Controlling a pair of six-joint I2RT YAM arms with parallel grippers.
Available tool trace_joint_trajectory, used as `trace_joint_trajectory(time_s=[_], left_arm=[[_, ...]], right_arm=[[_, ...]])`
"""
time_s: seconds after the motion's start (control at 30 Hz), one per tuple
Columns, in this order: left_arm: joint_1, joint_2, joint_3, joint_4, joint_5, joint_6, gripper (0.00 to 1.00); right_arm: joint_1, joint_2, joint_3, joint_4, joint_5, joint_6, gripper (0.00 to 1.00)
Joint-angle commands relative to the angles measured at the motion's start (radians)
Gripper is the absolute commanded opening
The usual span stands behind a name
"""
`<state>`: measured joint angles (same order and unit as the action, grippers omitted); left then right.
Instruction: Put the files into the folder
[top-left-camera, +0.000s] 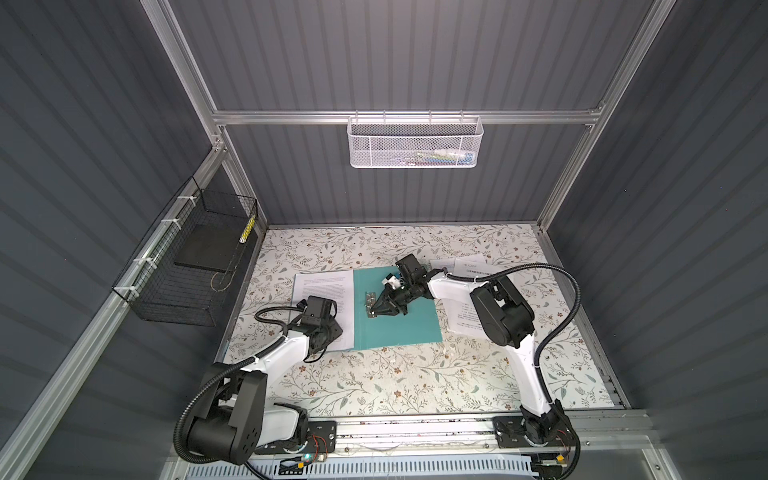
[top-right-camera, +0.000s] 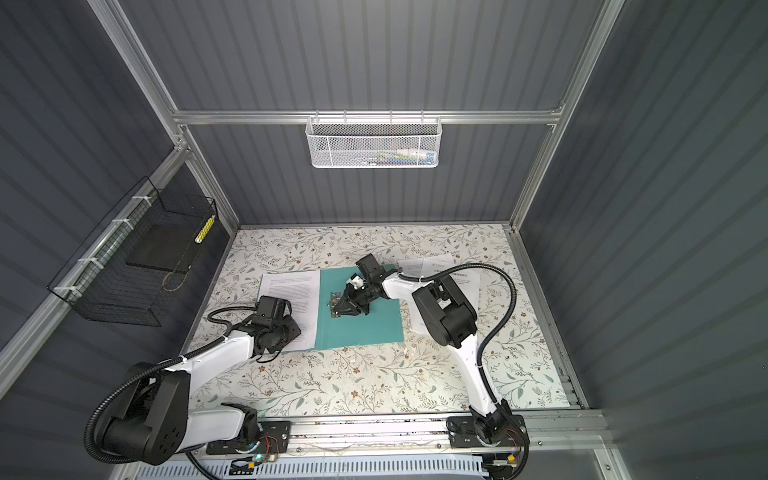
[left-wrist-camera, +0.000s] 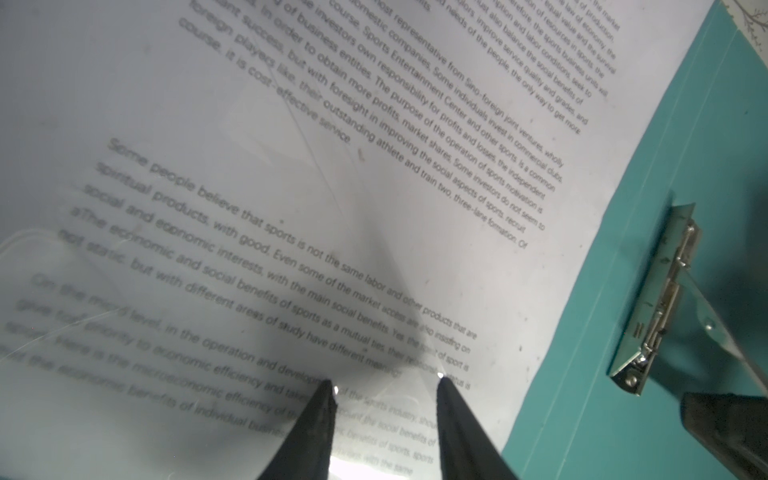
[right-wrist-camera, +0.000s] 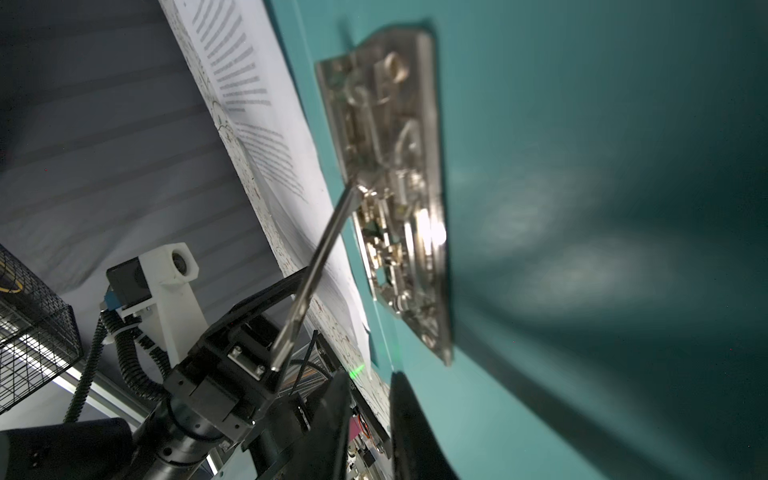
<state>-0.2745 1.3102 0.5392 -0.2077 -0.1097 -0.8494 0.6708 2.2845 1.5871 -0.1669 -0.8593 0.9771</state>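
Both top views look steeply down from high above the front edge of the table, covering the whole cell. The left wrist view sits close over a printed sheet; the right wrist view grazes low along the folder. Both wrist views share the clip bar

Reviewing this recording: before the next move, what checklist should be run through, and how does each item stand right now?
1. The folder lies open and flat: ok.
2. The clip has its lever raised: ok.
3. The printed sheet is tucked under the clip: not ok; its edge stops short of it.
4. The left tool is open over the printed sheet: ok.
5. The right tool is clear of the lever: ok.
6. The other sheets are inside the folder: not ok; they lie beside it, partly under the right arm.
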Motion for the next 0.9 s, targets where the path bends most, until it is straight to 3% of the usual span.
trace_joint_trajectory(time_s=[0.0, 0.33, 0.63, 0.87], left_arm=[[-0.002, 0.037, -0.013, -0.051, 0.02, 0.016, 0.42], [-0.002, 0.058, -0.019, -0.03, 0.035, 0.018, 0.42], [-0.002, 0.058, -0.028, -0.019, 0.042, 0.021, 0.42], [-0.002, 0.074, -0.029, -0.007, 0.051, 0.035, 0.42]], right_arm=[[0.007, 0.022, 0.048, 0.041, -0.04, 0.012, 0.21], [0.003, 0.119, 0.202, -0.015, -0.042, 0.011, 0.21], [-0.068, 0.185, 0.377, -0.075, -0.002, 0.01, 0.22], [-0.112, 0.259, 0.537, -0.115, -0.012, 0.026, 0.33]])
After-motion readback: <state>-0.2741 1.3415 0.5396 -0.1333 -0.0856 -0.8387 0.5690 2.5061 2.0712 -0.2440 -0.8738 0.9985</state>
